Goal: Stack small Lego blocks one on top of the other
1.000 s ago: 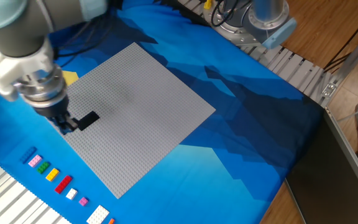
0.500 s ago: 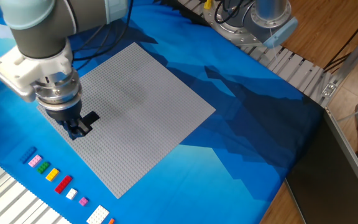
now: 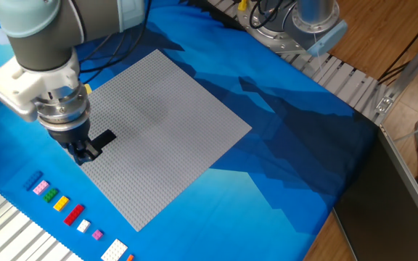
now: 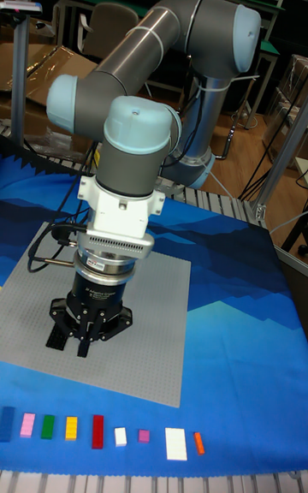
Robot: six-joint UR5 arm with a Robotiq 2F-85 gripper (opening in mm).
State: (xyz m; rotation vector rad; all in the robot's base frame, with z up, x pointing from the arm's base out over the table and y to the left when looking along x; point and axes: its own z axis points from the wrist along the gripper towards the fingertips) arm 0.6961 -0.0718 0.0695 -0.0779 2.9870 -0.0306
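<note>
I see my hand (image 3: 84, 152) low over the near-left edge of the big grey studded plate (image 3: 165, 109), which lies on a blue cloth (image 3: 296, 145) over the worktop. The hand points straight down. Its dark fingers (image 4: 85, 341) are a little above the plate.

The flat black block (image 3: 105, 138) sits on the grey plate. In the fixed view the hand's tips are at the near end of this block, and the far end sticks out past them. In the tall view a bit of the black block shows at the left of the hand, low on the plate. The fingers are not around the block.

The small blue block (image 4: 8, 423) is not on the plate. It lies on the blue cloth at the left end of a row of little blocks along the front edge. Next to it come a pink block (image 4: 28, 424), a green block (image 4: 49, 426), a yellow block (image 4: 71, 428) and a longer red block (image 4: 97, 430). After these are some small white and pink ones, a bigger white block (image 4: 176, 443) and an orange block (image 4: 199, 442). This row is well apart from the black block and from my hand.

A yellow piece (image 3: 86, 88) peeks out behind the arm, at the far left side of the grey plate.
</note>
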